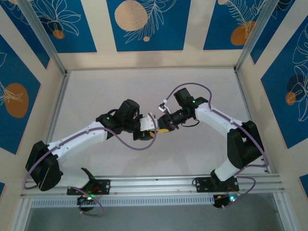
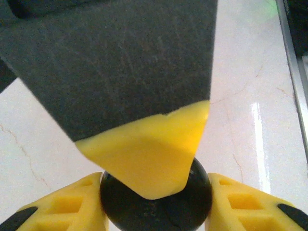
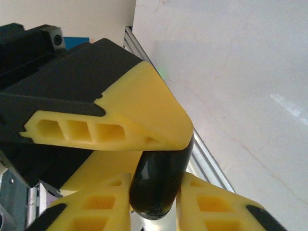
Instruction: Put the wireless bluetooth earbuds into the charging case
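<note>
Pale, faintly veined bench (image 1: 144, 82) below us, blue leaf-print panels (image 1: 144, 24) all round. Both arms meet over the middle of it. The left jaws are clenched on the rim of the round black case (image 2: 154, 215), and the right jaws pinch its flat faces. We cannot tell whether the earbuds sit inside. The worry is that smooth, glossy shell against hard yellow plastic fingers (image 3: 144, 101): one off-centre squeeze and it could squirt out and drop to the bench.

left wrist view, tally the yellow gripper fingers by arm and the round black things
left gripper fingers: 2
right gripper finger: 1
round black case: 1
total: 4
</note>
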`<state>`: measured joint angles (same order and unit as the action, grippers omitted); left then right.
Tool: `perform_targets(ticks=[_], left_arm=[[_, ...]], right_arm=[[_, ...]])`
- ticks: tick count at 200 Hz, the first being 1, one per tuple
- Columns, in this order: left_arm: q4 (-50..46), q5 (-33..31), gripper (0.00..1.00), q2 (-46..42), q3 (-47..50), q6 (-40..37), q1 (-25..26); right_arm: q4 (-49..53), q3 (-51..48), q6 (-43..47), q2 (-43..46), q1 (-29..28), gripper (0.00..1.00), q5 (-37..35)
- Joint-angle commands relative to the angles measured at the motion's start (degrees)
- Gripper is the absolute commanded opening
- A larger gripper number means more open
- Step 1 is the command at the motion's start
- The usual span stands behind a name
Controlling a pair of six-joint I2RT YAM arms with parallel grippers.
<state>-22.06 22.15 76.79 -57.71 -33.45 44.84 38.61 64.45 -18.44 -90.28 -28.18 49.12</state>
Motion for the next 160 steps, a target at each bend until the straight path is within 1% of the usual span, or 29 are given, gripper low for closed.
perform_targets(ticks=[1,37,51,67,91,114,124,136,160], left_arm=[[1.03,0.11,0.43,0.12,-1.82,1.03,0.71],[6.79,-0.71,0.62,-1.65,1.17,5.58,0.08],[8.43,-0.62,0.66,-2.96,2.37,6.65,-0.48],[9.15,-0.46,0.69,-4.31,2.98,7.78,-1.15],[9.89,3.09,0.7,-5.94,3.29,10.07,-2.34],[11.45,7.78,0.67,-6.83,3.9,10.82,-3.08],[12.28,9.35,0.63,-7.22,4.25,11.04,-3.3],[13.54,11.26,0.58,-7.59,4.62,11.72,-3.54],[15.74,14.58,0.58,-7.48,4.73,12.89,-3.8]], right_arm=[[0.05,0.47,1.08,1.36,-0.16,0.17,0.12],[-5.81,-3.58,-0.14,7.48,2.07,0.13,-2.29],[-8.72,-5.73,-0.32,10.61,3.26,0.12,-2.75],[-12.48,-8.43,-0.01,14.68,4.79,0.12,-3.32],[-16.79,-11.82,3.01,19.21,8.09,0.12,-1.47],[-21.31,-14.23,6.41,22.63,10.88,0.12,1.64],[-20.89,-14.3,10.02,23.9,11.63,0.13,3.06],[-18.42,-13.61,16.58,24.98,12.31,0.13,4.17],[-15.58,-12.43,25.82,26.26,13.09,0.13,6.56]])
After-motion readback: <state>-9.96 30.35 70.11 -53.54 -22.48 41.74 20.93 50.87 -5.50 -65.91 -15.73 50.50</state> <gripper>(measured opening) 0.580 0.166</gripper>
